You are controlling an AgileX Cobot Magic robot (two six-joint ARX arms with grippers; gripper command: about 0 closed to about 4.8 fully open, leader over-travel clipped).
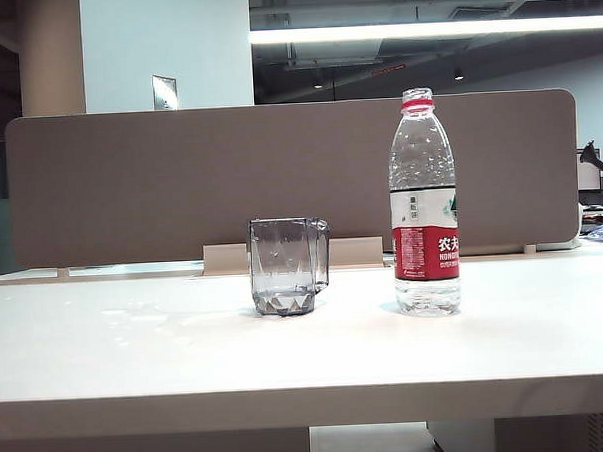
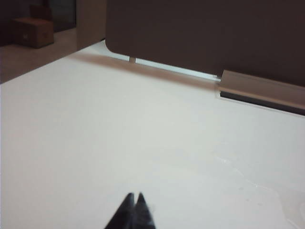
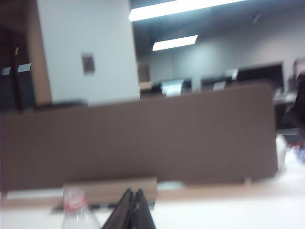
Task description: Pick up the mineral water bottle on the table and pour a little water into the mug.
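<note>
Plainly, neither arm shows in the exterior view, so each tool's place must be read from its own wrist camera. Starting at the left, the left gripper (image 2: 135, 210) has its two dark fingertips pressed together on nothing, poised over a bare stretch of the table (image 1: 107, 365) with the brown-grey partition panel (image 2: 205, 33) beyond; neither the mug nor the bottle appears in its view. Moving toward the centre of the exterior view, the smoky-grey faceted mug (image 1: 288, 266) stands upright on the table, handle turned toward three o'clock. Just beyond it at three o'clock, apart from it, the mineral water bottle (image 1: 423, 203) stands upright too, long axis vertical, red neck ring at twelve, cap apparently off. The right gripper (image 3: 131, 210) is likewise clenched and empty, held high and looking level at the partition; in its view the bottle's neck (image 3: 75, 202) pokes up at about nine o'clock of the fingertips, close beside them. I judge the right arm the nearer one: its jaws must part, then drop and shift toward the bottle's body.
</note>
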